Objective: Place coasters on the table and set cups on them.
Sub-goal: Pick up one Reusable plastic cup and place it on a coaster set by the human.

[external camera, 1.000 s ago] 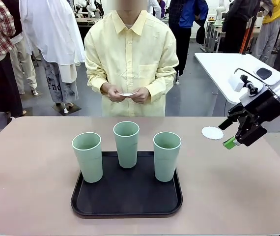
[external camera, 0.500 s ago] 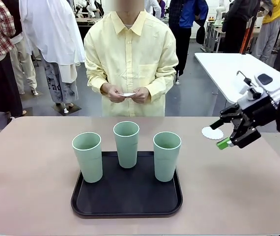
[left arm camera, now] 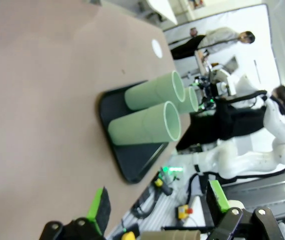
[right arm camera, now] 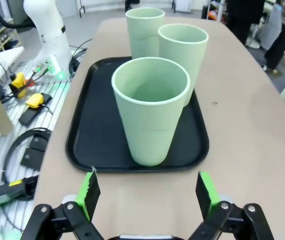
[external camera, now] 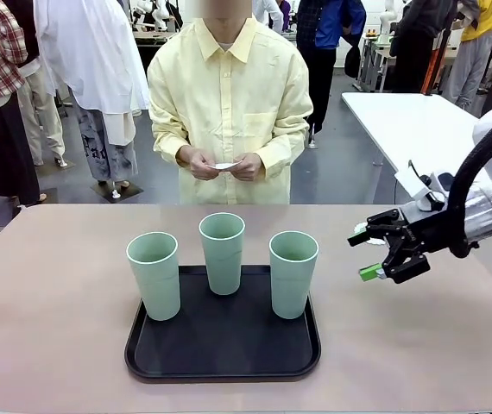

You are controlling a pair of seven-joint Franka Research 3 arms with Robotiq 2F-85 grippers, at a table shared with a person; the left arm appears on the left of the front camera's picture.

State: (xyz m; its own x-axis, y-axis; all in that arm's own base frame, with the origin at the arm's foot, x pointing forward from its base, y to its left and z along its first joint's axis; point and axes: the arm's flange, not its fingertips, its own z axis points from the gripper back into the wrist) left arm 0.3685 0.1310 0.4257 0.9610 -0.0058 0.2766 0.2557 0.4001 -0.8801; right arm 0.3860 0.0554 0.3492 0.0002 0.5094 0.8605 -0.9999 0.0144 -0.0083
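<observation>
Three mint-green cups [external camera: 222, 253] are stood upright, mouths up and long axes vertical, on a black tray [external camera: 223, 345] at the near middle of the beige-pink table [external camera: 56, 302]; bare tabletop is left open on all sides of the tray's rim. One white scalloped coaster [left arm camera: 157, 48] is laid flat at the far right, partly covered in the front view by the right gripper [external camera: 360, 256], which is spread and empty just right of the tray. The left gripper [left arm camera: 157, 202] is likewise spread and empty, and another coaster [external camera: 225, 166] is held in the person's hands [external camera: 201, 164] beyond the far edge.
</observation>
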